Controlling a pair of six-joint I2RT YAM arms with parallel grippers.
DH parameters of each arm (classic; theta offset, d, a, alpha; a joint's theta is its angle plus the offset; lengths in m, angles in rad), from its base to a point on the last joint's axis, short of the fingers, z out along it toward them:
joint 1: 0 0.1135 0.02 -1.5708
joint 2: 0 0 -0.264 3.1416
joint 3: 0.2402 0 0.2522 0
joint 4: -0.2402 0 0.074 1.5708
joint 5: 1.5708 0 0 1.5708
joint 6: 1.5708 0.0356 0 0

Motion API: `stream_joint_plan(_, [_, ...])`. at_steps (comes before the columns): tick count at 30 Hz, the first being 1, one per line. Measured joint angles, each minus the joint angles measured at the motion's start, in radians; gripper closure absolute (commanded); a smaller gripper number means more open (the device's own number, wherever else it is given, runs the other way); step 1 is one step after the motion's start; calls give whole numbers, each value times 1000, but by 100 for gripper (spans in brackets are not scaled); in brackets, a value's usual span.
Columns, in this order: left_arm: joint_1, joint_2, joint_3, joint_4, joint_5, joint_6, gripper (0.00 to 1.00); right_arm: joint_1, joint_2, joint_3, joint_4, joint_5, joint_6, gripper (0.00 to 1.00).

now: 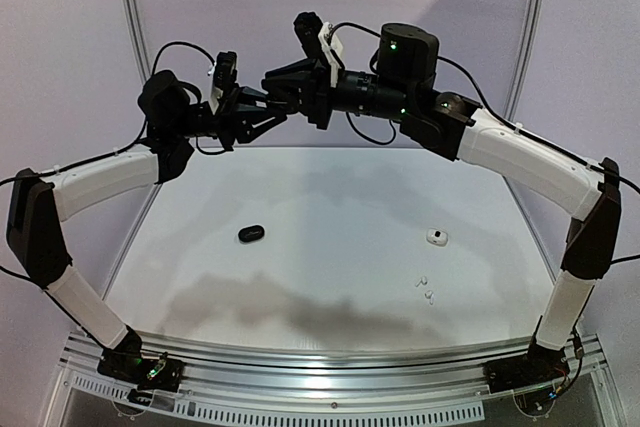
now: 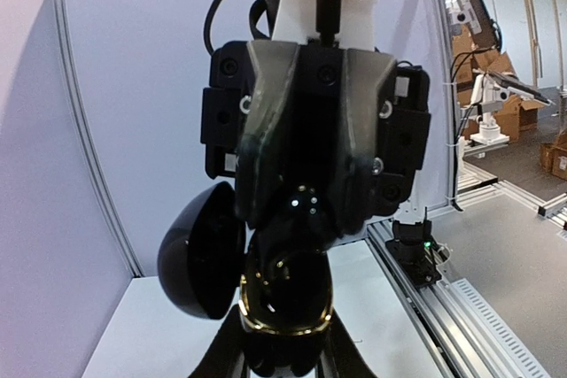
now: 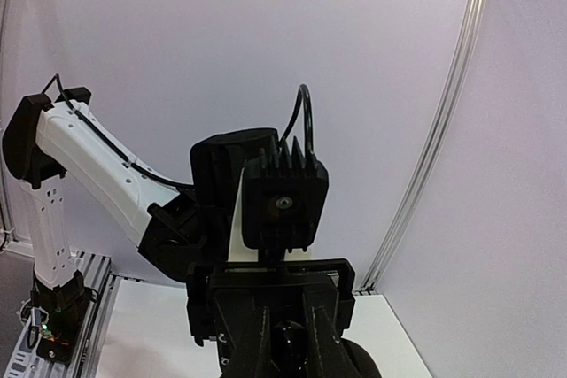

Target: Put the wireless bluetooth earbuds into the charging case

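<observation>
Both arms are raised above the table (image 1: 330,197) and meet tip to tip. My left gripper (image 2: 285,362) is shut on an open black charging case (image 2: 285,307) with a gold rim, its lid (image 2: 197,250) swung out to the left. My right gripper (image 2: 306,214) faces it from the right, its fingers (image 2: 266,130) reaching sideways to the case mouth. A small glossy black earbud (image 2: 304,204) with tiny bright dots sits pinched at their tips. In the top view the left gripper (image 1: 262,113) and right gripper (image 1: 275,82) overlap and the case is hidden.
A closed black case (image 1: 250,233) lies at the table's left middle and a white case (image 1: 436,237) at the right. Two tiny white earbuds (image 1: 426,289) lie nearer the front right. The grey back wall and its rails (image 1: 128,7) stand close behind the raised arms.
</observation>
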Motion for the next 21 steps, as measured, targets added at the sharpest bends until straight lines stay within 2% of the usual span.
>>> stream_joint_plan(14, [3,0,-7,11,-8,-9,100,0,0,0,-14,14,-8,83])
stream_joint_plan(21, [9,0,-7,11,-8,-10,100,1,0,0,-26,30,-17,82])
